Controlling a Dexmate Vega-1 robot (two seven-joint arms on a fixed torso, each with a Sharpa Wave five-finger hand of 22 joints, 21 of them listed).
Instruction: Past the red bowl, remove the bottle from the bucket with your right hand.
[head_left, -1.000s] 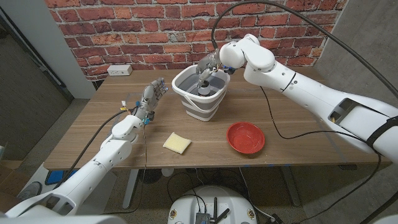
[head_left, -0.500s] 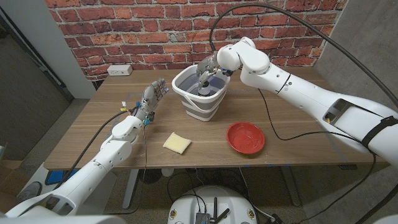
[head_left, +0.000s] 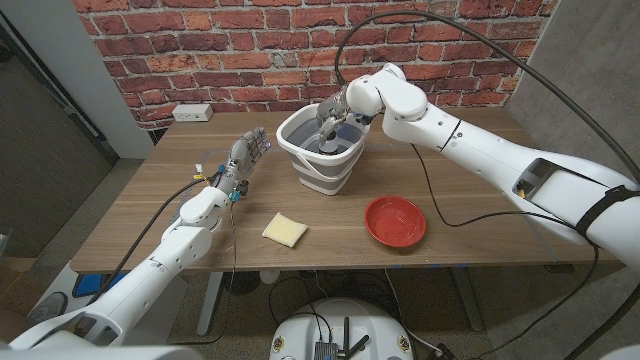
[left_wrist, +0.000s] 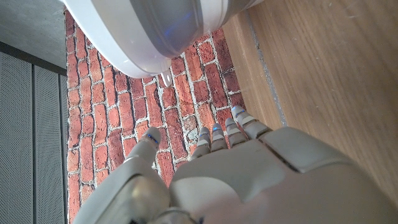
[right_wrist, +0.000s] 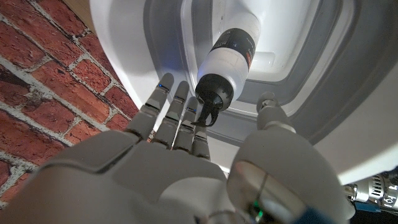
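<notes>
A yellow sponge (head_left: 285, 229) and an empty red bowl (head_left: 395, 220) lie near the table's (head_left: 480, 190) front edge. Beyond them, a white bottle (right_wrist: 230, 56) stands inside the grey-and-white bucket (head_left: 322, 150), black cap towards the right hand (head_left: 333, 112), whose spread fingers (right_wrist: 168, 112) reach in, gripping nothing. The left hand (head_left: 243, 155) hovers with loose fingers, holding nothing.
</notes>
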